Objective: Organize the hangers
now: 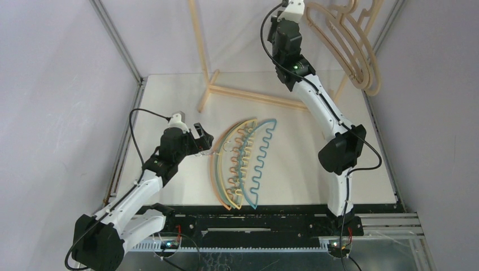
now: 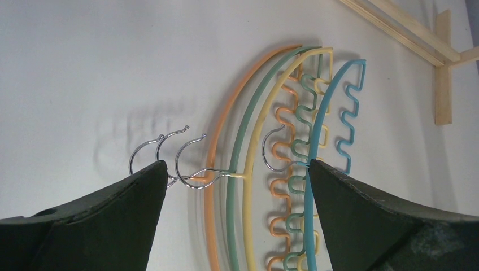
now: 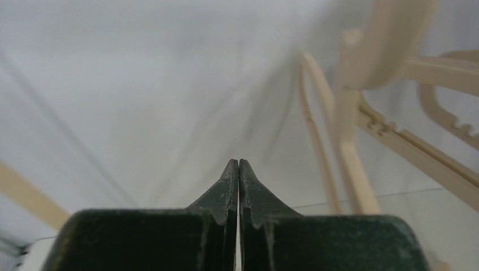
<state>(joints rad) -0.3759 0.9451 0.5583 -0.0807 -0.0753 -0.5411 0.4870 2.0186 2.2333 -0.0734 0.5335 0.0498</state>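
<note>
Four thin arched hangers lie stacked on the table: orange (image 1: 215, 169), green (image 1: 226, 148), yellow (image 1: 233, 195) and teal (image 1: 264, 164), their metal hooks (image 2: 189, 164) pointing left. My left gripper (image 2: 235, 169) is open wide, low over the hangers. One finger is by the hooks and the other is well short of the teal hanger (image 2: 325, 113); it grips nothing. It also shows in the top view (image 1: 207, 140). Pale wooden loop hangers (image 1: 353, 45) hang at the upper right. My right gripper (image 3: 238, 165) is shut and empty, raised high beside the wooden hangers (image 3: 395, 141).
The wooden A-frame rack stands at the back, with its upright (image 1: 199, 39) and its foot bar (image 1: 254, 96) on the table. The right arm (image 1: 325, 107) reaches up across the back right. Grey walls close in both sides.
</note>
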